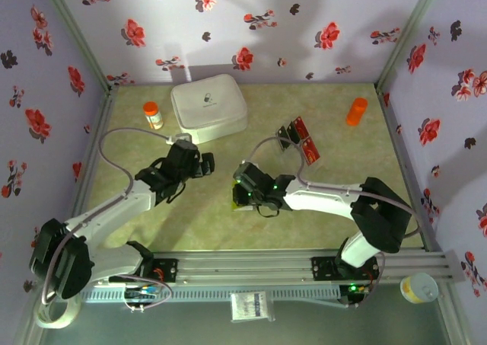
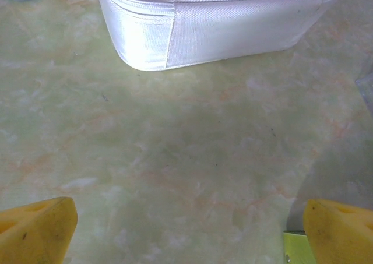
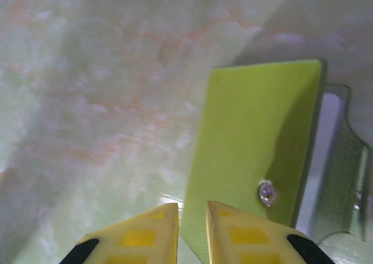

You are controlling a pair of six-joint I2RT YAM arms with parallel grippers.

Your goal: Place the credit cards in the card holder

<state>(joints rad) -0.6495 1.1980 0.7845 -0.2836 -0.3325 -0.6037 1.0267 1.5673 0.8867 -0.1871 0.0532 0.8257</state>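
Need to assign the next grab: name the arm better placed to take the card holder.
Right. The right claw sits at the card holder's corner, jaws nearly closed there. The left claw hangs wide open over bare table by the white box.

Red, black credit cards [image 1: 302,141] stand clustered; yellow-green card holder [image 3: 250,159] flat.

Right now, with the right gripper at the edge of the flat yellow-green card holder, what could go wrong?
The right gripper meets only the near edge of the flat yellow-green card holder, so it may slip or slide across the smooth table. The thin red and black credit cards stand propped in a clear rack, hard to pinch.
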